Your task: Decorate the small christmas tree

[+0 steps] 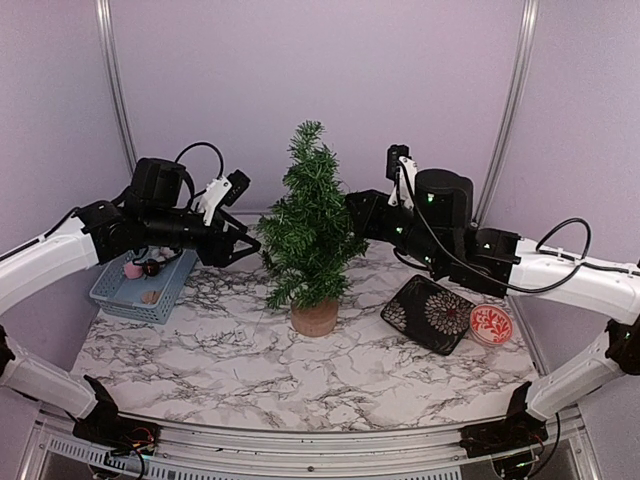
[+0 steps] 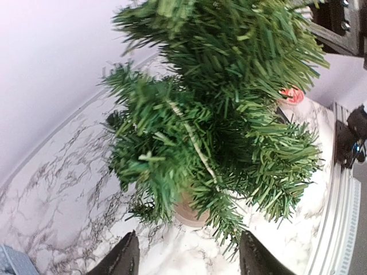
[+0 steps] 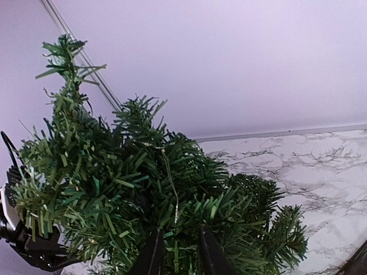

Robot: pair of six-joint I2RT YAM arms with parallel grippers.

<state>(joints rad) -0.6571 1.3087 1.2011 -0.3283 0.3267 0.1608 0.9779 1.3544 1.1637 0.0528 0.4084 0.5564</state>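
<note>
Between left claw (image 1: 244, 246) and right claw (image 3: 179, 236) — small christmas tree (image 1: 310, 225), upright.

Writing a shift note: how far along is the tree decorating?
Done: a thin wire strand already drapes across the small christmas tree. In hand: the right gripper sits at that strand, grip unclear; the left gripper is open. Left: small ornaments lie in the basket.

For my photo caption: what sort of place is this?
Probably a robot test booth: plain lilac walls, a metal frame rail, and a left arm and right arm mounted at the table.
</note>
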